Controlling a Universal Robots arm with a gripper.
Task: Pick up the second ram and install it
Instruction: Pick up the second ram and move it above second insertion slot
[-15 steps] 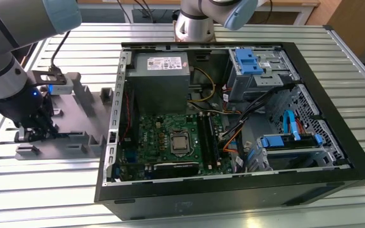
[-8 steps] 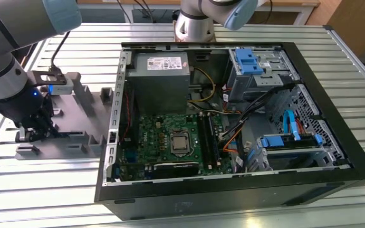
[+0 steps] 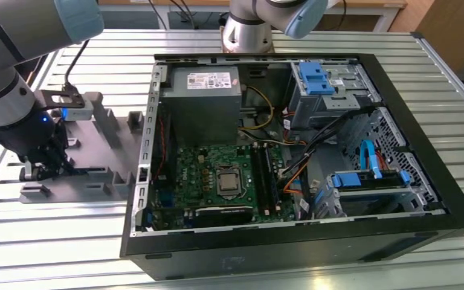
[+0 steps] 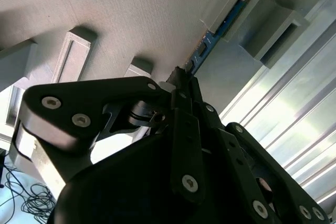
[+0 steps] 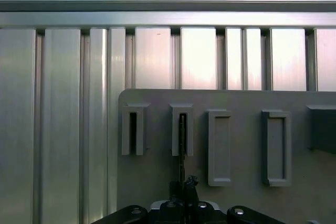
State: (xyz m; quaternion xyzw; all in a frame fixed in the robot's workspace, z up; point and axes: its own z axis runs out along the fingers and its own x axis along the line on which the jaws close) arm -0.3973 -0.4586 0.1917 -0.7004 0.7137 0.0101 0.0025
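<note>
Item: long, narrow blue circuit-board memory stick with black chips, standing on edge in a slot of the flat grey plastic holder plate. The black two-finger gripper is clenched on the stick's near end, as both wrist views show. The plate lies on the ribbed aluminium table, at the exterior view's left of the open black computer case. The green motherboard is well apart.

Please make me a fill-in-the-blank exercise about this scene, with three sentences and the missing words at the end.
1. The second ram is a narrow circuit board of ___ colour.
2. It stands in a slot of the ___ holder, outside the computer case.
3. The gripper is at the holder, on the exterior view's ___ of the computer case.
Missing words: blue; grey; left.
</note>
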